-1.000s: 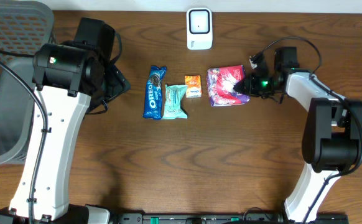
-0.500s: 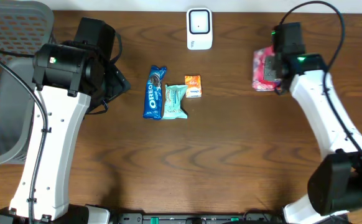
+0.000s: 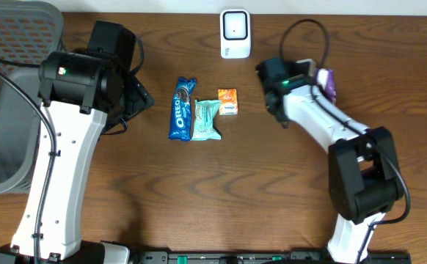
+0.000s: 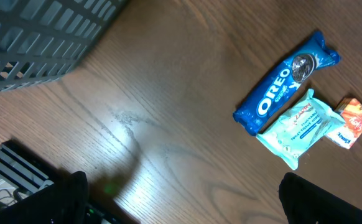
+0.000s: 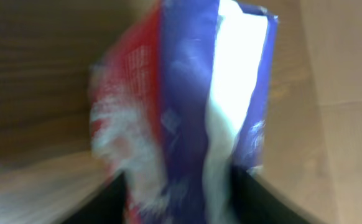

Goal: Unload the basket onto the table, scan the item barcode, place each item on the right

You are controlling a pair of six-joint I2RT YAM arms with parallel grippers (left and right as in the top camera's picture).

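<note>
The item, a purple and red packet (image 5: 187,112), fills the right wrist view in heavy blur, standing between my right gripper's (image 5: 180,202) dark fingers. The jaws are apart; blur hides whether they touch it. From overhead only a purple sliver of the packet (image 3: 329,84) shows beside the right gripper (image 3: 320,79), to the right of the white scanner (image 3: 235,33) at the table's back edge. My left gripper (image 4: 187,211) hangs wide open over bare wood, holding nothing.
A blue Oreo pack (image 3: 182,108), a teal wipes packet (image 3: 205,119) and a small orange box (image 3: 228,101) lie in a row left of centre. A grey mesh basket (image 3: 8,95) stands at the far left. The right arm's gripper (image 3: 279,77) reaches near the scanner.
The right arm lifted the packet off the table, carried it right, then swung it back left toward the scanner. Its jaws have parted. The left arm has not moved.
</note>
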